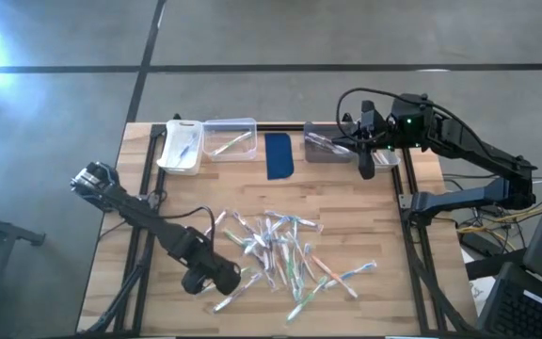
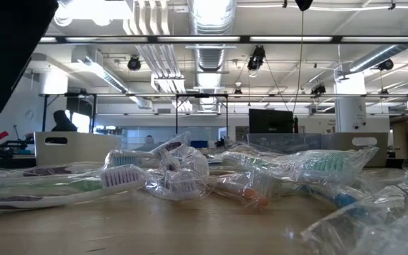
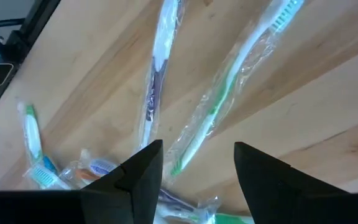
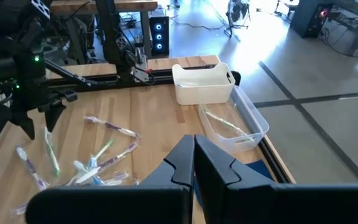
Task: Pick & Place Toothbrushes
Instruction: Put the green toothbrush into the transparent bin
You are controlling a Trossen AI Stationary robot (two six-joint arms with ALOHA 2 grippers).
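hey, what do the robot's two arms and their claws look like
Both arms are dark, nearly black, made of jointed tube-like segments with black cables running along them. The right arm shows a small green light near its wrist. The left claw has two flat, dark, wedge-shaped fingers; the right claw has the same matte black fingers.

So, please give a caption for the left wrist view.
Open left hand above a wrapped green toothbrush on the wooden table.

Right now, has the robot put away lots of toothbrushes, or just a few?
Just a few. The white bin, clear bin and grey bin each show a toothbrush or so. The open left gripper hovers over the toothbrushes, holding nothing; the right gripper is shut above the grey bin. Most remain.
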